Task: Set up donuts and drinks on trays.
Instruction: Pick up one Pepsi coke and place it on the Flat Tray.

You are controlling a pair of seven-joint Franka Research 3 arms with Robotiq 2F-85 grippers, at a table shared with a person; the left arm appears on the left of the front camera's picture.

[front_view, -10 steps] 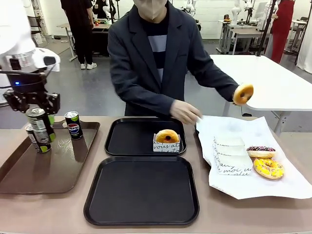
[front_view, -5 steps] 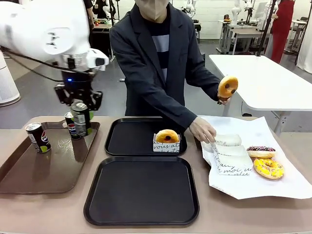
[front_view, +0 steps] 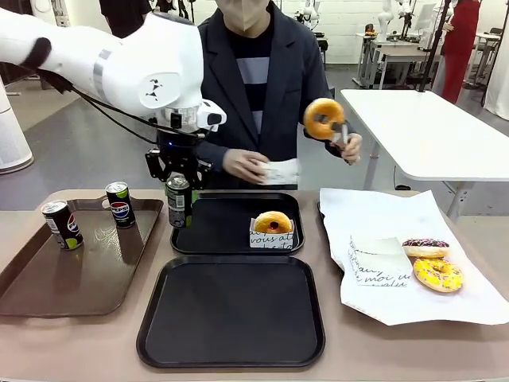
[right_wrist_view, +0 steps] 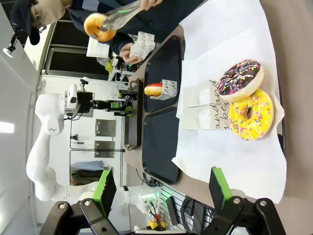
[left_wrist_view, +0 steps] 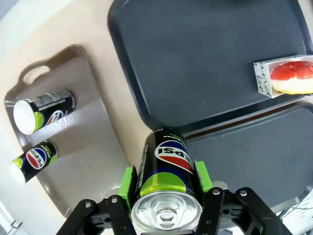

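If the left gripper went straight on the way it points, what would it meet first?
Probably the far black tray, near its left rim, with the can in the left gripper touching first. Depth is unclear; it might be the table beside it.

Sleeved donut (front_view: 273, 222) sits in far tray (front_view: 208, 229), behind near tray (front_view: 231, 312).

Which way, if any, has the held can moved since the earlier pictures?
Yes: the can went rightward, from the brown tray to the far black tray's left edge.
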